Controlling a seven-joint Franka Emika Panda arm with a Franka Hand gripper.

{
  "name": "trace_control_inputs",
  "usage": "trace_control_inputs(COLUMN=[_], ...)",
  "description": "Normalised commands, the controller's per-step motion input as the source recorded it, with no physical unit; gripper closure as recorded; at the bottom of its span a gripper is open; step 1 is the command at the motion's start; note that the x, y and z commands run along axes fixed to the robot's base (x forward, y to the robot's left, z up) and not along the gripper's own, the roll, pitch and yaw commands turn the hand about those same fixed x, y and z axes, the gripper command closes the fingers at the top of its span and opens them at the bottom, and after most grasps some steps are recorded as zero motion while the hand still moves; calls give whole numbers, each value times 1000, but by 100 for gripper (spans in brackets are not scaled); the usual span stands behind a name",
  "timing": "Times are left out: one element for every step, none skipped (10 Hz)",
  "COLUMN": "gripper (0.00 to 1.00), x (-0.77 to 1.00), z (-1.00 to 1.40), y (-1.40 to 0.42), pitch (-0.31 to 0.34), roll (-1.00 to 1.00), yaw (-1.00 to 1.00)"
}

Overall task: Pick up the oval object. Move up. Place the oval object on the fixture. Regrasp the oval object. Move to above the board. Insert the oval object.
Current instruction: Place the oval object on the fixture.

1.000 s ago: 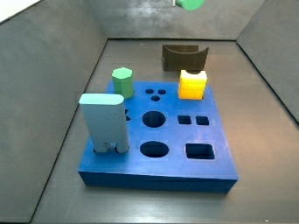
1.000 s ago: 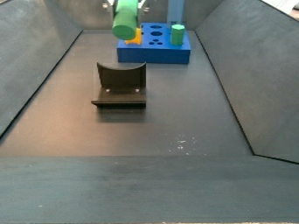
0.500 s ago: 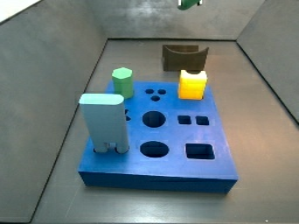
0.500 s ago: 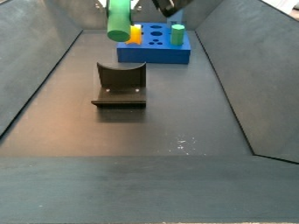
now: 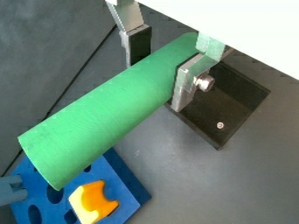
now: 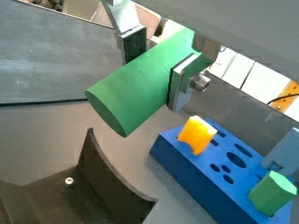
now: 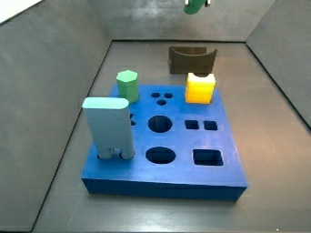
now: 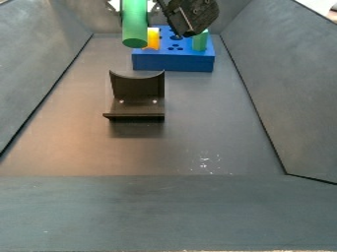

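The fixture [image 8: 134, 96] is seen nearest in a side view, standing empty on the floor. Above and beyond it, the oval object [image 8: 133, 24] is held high in the air, clamped between the silver fingers [image 5: 191, 80] of the gripper [image 5: 162, 63], jaws closed on its far end. Farthest back, the board [image 8: 175, 58] is seen with a yellow block [image 7: 201, 87], a green hexagonal peg [image 7: 127, 85] and a pale blue block [image 7: 107, 127] standing on it.
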Motion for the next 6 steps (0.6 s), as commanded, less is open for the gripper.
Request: trace_control_inputs(gripper=[100,100,100,100,100,100], x=[124,127,141,154,158,164], z=[-1000,-1000,-1000,-1000,-1000,-1000], y=[132,138,141,138,141,145], pitch=[184,168,183,164,122,67], roll=[-1000,-1000,-996,-803,-647,-429], yaw=[-113,-120,-154,-171,-186,-198])
